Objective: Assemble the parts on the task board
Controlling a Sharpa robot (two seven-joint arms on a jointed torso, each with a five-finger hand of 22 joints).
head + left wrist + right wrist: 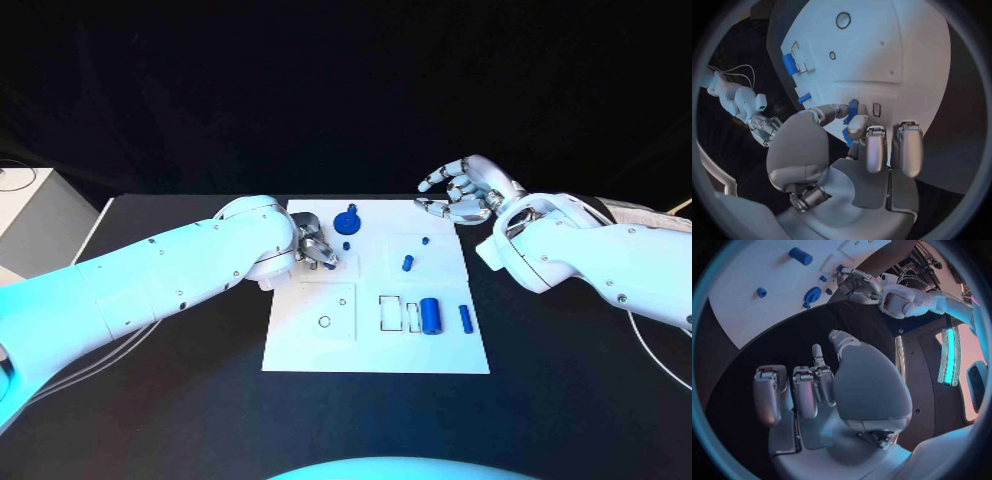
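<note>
The fingers (856,125) of the left hand (316,250) pinch a small blue part (852,108) over the board (378,345), near its left edge beside a square recess. The right hand (464,190) hovers off the board's far right corner, fingers curled, holding nothing.

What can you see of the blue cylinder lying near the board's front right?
The cylinder is a short, fat, solid blue piece, smooth and plastic-looking. It lies on its side on the white board, lengthwise front to back, just right of a printed rectangular outline. A thinner blue rod lies parallel on its right, apart from it. Neither hand touches it.
</note>
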